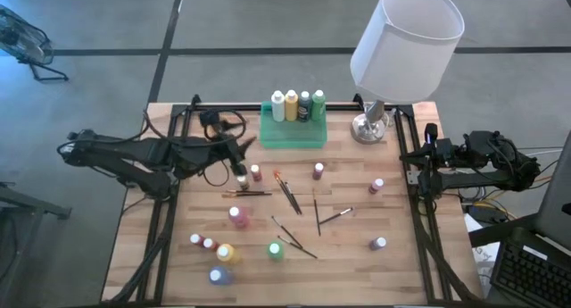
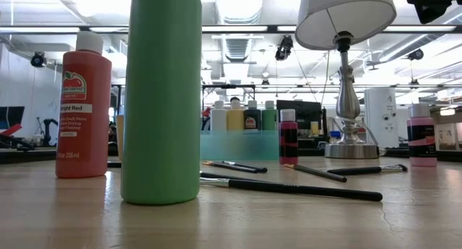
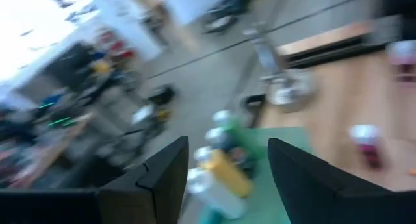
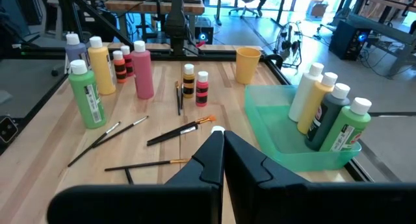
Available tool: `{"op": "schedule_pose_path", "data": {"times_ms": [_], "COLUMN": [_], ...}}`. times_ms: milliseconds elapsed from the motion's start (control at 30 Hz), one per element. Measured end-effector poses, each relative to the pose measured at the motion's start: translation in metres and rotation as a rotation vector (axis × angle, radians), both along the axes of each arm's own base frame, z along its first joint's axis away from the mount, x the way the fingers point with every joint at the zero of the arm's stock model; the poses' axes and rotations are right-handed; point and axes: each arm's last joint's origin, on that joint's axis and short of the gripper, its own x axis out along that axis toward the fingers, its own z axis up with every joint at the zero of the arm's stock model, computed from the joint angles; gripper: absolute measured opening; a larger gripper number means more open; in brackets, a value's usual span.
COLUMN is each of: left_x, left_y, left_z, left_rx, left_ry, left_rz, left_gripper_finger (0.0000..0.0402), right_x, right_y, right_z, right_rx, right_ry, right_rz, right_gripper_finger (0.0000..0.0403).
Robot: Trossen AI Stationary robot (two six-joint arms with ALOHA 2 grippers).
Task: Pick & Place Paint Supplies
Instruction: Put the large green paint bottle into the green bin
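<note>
On the table (image 1: 357,263), bottles (image 1: 238,217) and brushes (image 1: 287,194) lie scattered; four bottles stand in the tray (image 1: 292,134). Left gripper (image 1: 239,151) hovers beside the tray, fingers apart, empty. Right gripper (image 4: 222,141) rests at the right edge, fingers closed, empty.

Your high view looks straight down on the whole tabletop (image 1: 357,254). Your low view sits at surface level, very near a green bottle (image 2: 161,97). Both wrist views face the green tray (image 4: 273,130), which the high and low views share.
</note>
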Motion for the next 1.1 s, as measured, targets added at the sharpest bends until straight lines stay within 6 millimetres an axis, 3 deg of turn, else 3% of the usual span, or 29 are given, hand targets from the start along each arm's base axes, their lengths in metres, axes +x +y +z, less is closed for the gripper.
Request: {"op": "schedule_pose_path", "data": {"times_ms": [267, 1100], "left_x": [-0.008, -0.005], "left_y": [0.009, 0.011], "left_z": [0.020, 0.023], "left_rx": [0.029, 0.008], "left_ry": [-0.076, -0.158], "left_rz": [0.214, 0.234], "left_gripper_finger": [0.0216, 0.0216], "right_x": [0.000, 0.000], "right_y": [0.000, 0.000], "right_z": [0.000, 0.000], "right_rx": [0.000, 0.000], "right_ry": [-0.001, -0.001], "right_rz": [0.000, 0.000], "right_gripper_finger": [0.0008, 0.0008]}}
